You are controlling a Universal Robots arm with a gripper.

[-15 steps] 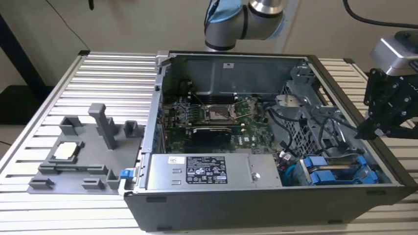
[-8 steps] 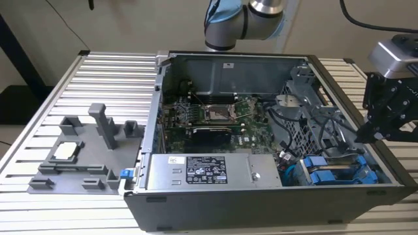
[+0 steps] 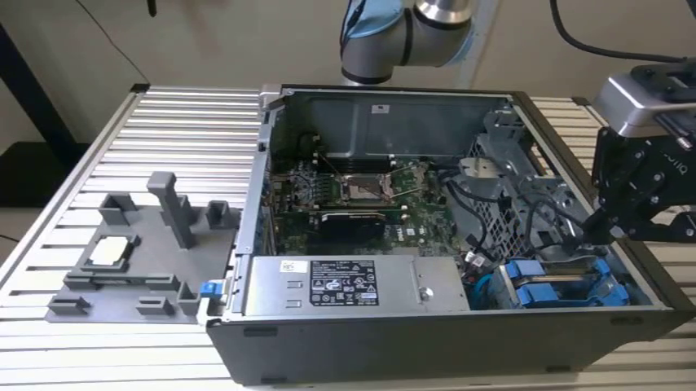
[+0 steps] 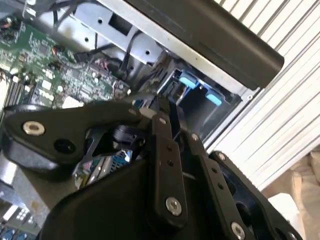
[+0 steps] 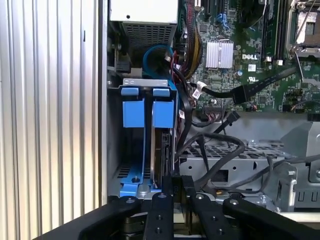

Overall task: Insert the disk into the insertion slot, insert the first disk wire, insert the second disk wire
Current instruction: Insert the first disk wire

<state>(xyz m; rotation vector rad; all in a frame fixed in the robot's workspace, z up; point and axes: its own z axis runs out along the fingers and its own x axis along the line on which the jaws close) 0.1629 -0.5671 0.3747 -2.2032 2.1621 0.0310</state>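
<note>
Disk (image 5: 163, 150) is seen edge-on in its blue frame, seated in the slot (image 5: 145, 82) of the drive cage. The claw (image 5: 177, 180) is held right at the disk's exposed edge, fingers drawn almost together with a slim gap left; whether anything is pinched there cannot be told. A second blue frame (image 5: 131, 107) is seated just beside the disk with tabs level, black cables (image 5: 220, 150) are draped over the cage on the other side, and the motherboard (image 5: 235, 75) is seen beyond.
</note>
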